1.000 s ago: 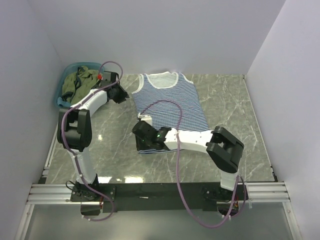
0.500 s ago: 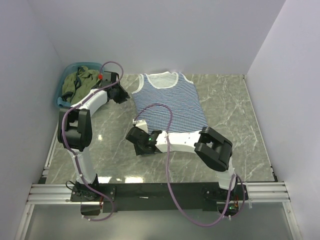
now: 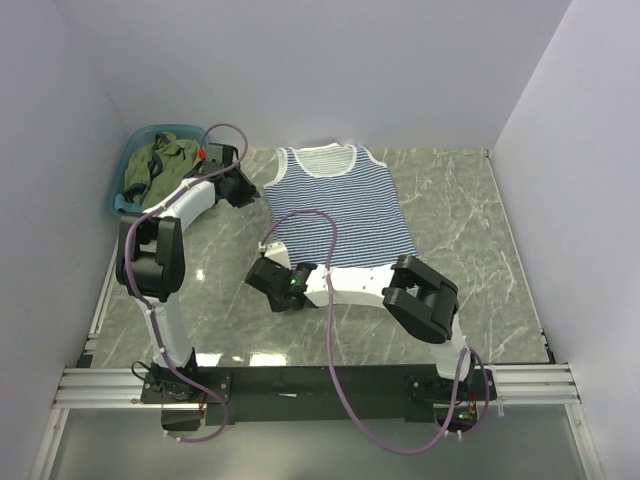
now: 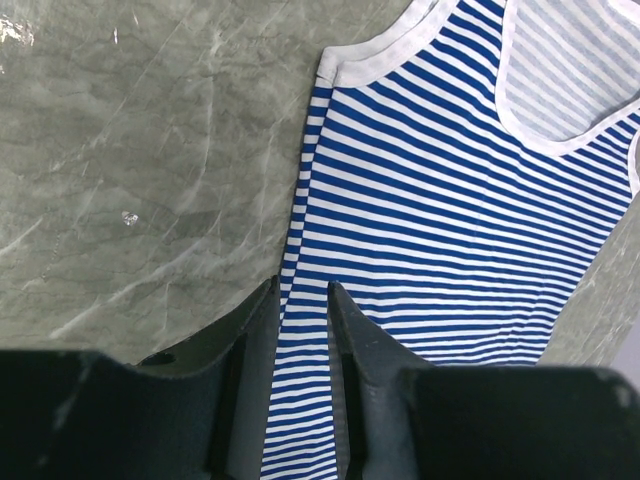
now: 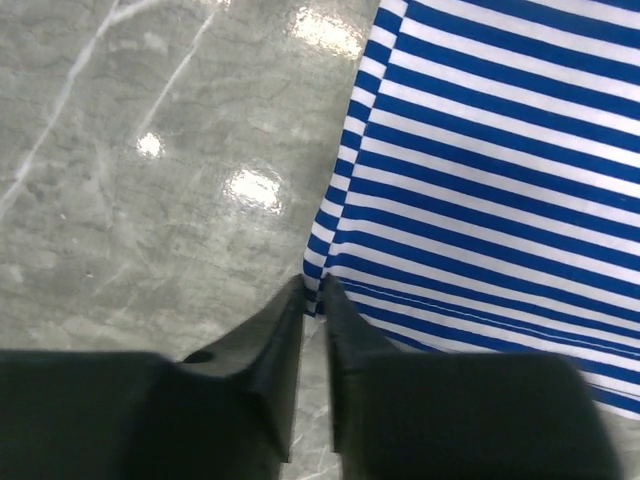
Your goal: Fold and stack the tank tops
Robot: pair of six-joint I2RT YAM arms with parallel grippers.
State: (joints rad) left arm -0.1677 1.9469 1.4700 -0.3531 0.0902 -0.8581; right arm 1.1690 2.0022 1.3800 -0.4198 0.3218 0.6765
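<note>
The navy-and-white striped tank top (image 3: 345, 200) lies spread flat on the marble table, neckline toward the back wall. My right gripper (image 3: 268, 283) is at its near-left hem corner. In the right wrist view, that gripper (image 5: 312, 285) has its jaws pinched on the corner of the striped fabric (image 5: 500, 150). My left gripper (image 3: 243, 190) is at the shirt's far-left side, below the shoulder strap. In the left wrist view, its jaws (image 4: 303, 288) stand narrowly apart, straddling the side edge of the striped cloth (image 4: 450, 200), which still lies flat. The olive green tank top (image 3: 160, 162) sits crumpled in the basin.
The translucent teal basin (image 3: 118, 195) stands in the back-left corner, just left of my left arm. White walls close in the table at the back and on both sides. Purple cables loop over both arms.
My right gripper came down to the shirt's near-left corner and closed its jaws there. My left arm has hardly moved.
</note>
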